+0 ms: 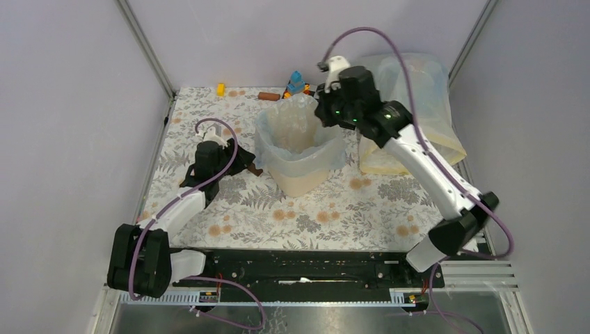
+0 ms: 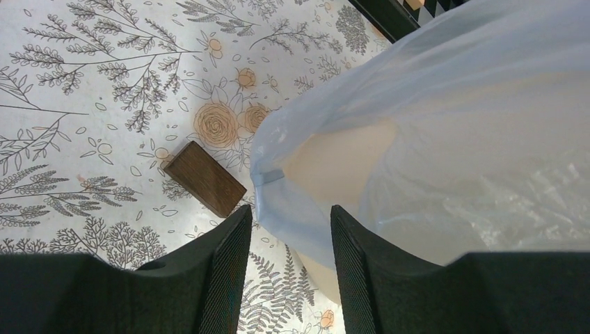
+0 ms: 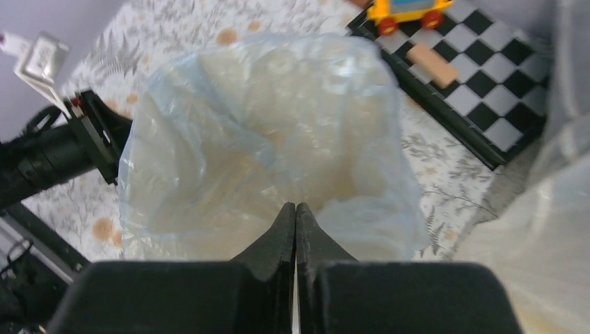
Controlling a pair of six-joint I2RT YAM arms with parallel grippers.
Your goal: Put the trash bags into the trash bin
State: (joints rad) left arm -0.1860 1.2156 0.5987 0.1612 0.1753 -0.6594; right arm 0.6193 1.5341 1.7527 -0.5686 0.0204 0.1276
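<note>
Crinkly, translucent pale-blue trash bag (image 3: 264, 139) drapes the cream trash bin (image 1: 303, 182) just ahead of the released left end effector (image 2: 290, 212); the right end effector (image 3: 296, 209) is closed above its opening.

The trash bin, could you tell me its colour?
The trash bin is cream-beige, clearest in top external view.

The left arm (image 1: 177, 209) extends forward from its base with the wrist held low. The left gripper (image 2: 291, 210) points rightward, and its fingers (image 2: 226, 271) are set apart with a clear gap. The right arm (image 1: 431, 174) reaches up and leftward, forearm raised. The right gripper (image 3: 296, 205) angles downward, and its fingers (image 3: 278, 236) are pressed together.
</note>
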